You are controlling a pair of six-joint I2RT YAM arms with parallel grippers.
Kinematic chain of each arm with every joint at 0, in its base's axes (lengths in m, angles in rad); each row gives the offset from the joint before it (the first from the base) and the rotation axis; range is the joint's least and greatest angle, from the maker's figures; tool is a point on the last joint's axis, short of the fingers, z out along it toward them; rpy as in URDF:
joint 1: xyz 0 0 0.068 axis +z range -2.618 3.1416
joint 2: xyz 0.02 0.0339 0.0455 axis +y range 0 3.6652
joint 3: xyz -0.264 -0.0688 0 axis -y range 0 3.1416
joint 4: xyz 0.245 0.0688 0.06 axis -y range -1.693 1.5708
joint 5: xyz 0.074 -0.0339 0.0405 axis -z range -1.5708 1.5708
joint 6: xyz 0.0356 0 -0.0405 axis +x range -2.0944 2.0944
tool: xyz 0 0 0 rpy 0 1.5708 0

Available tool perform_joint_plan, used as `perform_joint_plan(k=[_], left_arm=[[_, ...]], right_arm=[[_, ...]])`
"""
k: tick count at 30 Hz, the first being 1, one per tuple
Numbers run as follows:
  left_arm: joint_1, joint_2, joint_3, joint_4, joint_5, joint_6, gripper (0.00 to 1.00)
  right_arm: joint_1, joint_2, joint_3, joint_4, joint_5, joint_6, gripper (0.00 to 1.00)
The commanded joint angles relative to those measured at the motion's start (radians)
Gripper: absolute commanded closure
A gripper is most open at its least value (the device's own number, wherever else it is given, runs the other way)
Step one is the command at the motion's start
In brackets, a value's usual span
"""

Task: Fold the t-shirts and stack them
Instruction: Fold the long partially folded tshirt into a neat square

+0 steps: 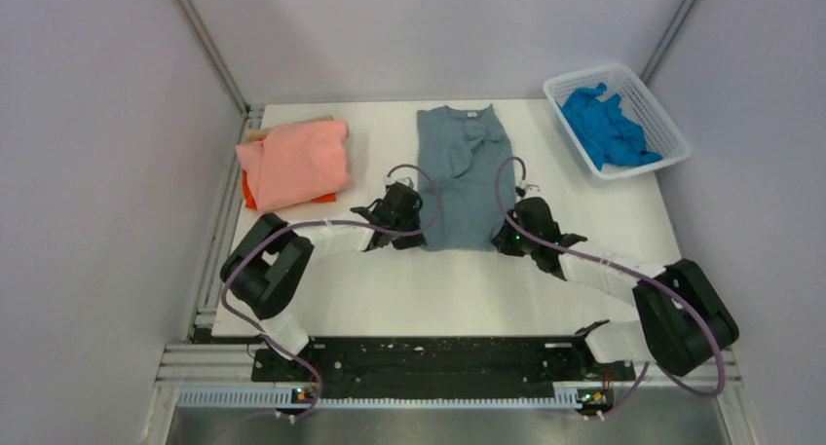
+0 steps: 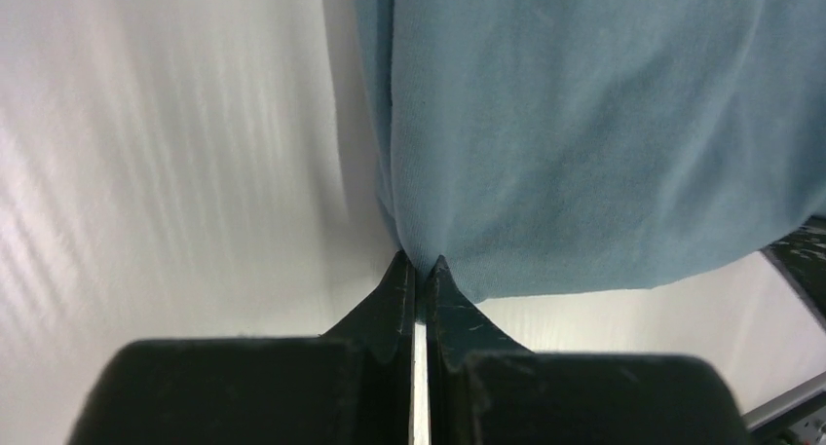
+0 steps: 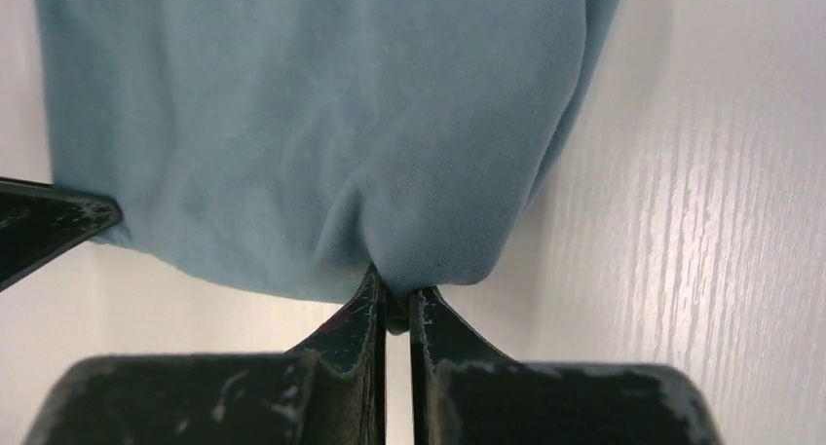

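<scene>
Pinching the near hem of the grey-blue shirt (image 1: 463,172) at both corners, with the left gripper (image 2: 419,266) and the right gripper (image 3: 394,294) each clamped tight on a thin fold of cloth. Lying lengthwise at the middle of the tabletop (image 1: 468,289), collar far, sleeves tucked inward. Expect slippage from so shallow a bite. Avoid uneven lift or travel: likely skews the fold and spills the tucked sleeves. Keep clear of the pink shirt (image 1: 297,161) at far left.

The top view looks down from high behind the near edge over the whole worktop (image 1: 468,279). The 2 wrist views sit close, facing along the left tool (image 2: 421,268) and right tool (image 3: 393,294) at the near hem of the grey-blue shirt (image 1: 458,172), which all 3 share.
</scene>
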State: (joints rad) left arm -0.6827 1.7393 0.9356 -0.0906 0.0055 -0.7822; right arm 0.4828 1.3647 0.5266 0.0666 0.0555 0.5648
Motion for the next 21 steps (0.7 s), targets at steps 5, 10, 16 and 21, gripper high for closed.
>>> perform_joint_plan(k=[5, 10, 16, 21], left_arm=[[-0.08, -0.353, -0.17, -0.131, 0.005, 0.0, 1.0], [-0.116, -0.607, -0.226, -0.117, 0.014, 0.009, 1.0], [-0.118, -0.646, -0.172, -0.068, -0.081, 0.064, 1.0], [-0.11, -0.598, -0.107, -0.031, -0.214, 0.085, 1.0]], right_arm=[[0.088, -0.401, -0.037, -0.248, -0.113, 0.05, 1.0], [0.091, -0.694, -0.016, -0.341, -0.169, 0.073, 1.0], [0.092, -0.696, 0.036, -0.278, -0.126, 0.055, 1.0], [0.092, -0.581, 0.129, -0.221, 0.014, 0.05, 1.0]])
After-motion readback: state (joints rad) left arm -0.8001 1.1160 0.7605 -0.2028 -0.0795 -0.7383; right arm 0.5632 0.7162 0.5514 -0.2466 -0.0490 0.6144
